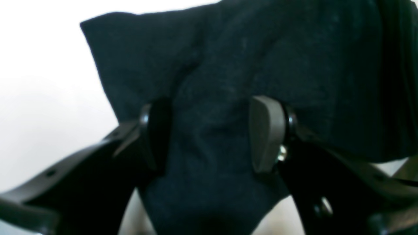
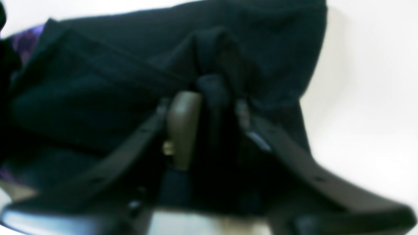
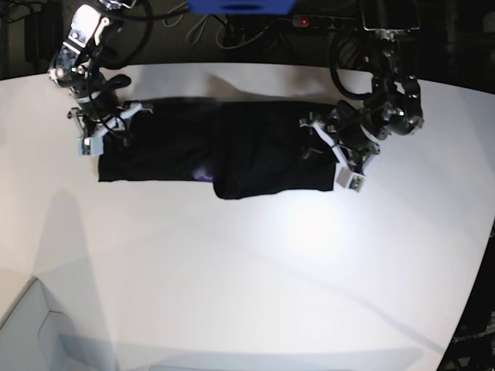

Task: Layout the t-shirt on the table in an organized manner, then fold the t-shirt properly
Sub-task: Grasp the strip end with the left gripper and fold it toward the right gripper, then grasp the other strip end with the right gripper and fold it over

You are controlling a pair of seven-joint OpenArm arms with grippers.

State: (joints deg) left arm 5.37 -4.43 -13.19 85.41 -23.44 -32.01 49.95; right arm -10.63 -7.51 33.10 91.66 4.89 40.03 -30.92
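We see the large plain white tabletop (image 3: 255, 278) with its curved edge filling most of the base view, smooth and brightly lit, with soft shadows falling across its near side. Behind its far edge lies a dark area with black cables (image 3: 193, 19), a blue object (image 3: 241, 6) and a black power strip (image 3: 321, 22) showing a small red light.

On the far half of the tabletop rests the black short-sleeved cloth t-shirt (image 3: 224, 158), gathered into a long band that runs across the view, one thicker folded part lying toward the middle. A small patch of its purple print (image 2: 27, 40) shows at one edge.

At each end of the band we find an arm. The left gripper (image 1: 209, 133) has its jaws standing apart with black cloth lying between them; the grey pad sits clear of the fabric ridge. The right gripper (image 2: 212, 111) is blurred: a bunch of cloth rises between its jaws, which look partly parted, though we cannot tell whether they pinch it.
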